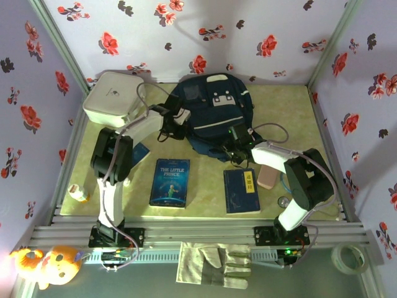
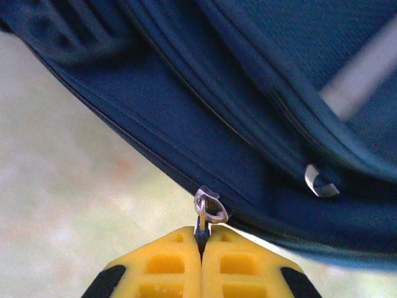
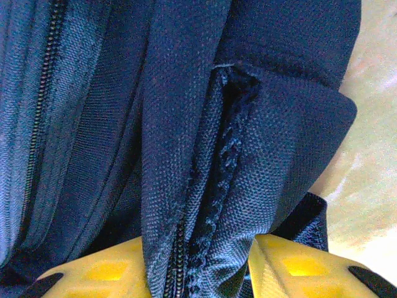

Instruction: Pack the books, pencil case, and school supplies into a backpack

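Two holds, white box nearby — left end effector pinches zipper pull, right end effector clamps backpack fabric.

The backpack is navy blue with light grey patches and one pale stripe; its zipper pull is silver. The books are blue, one darker with a yellow label strip. The pencil case is pale pink. The box is white. The walls are pale lilac with red and dark flowers. The table is yellowish green.

white box, glove, plush toy
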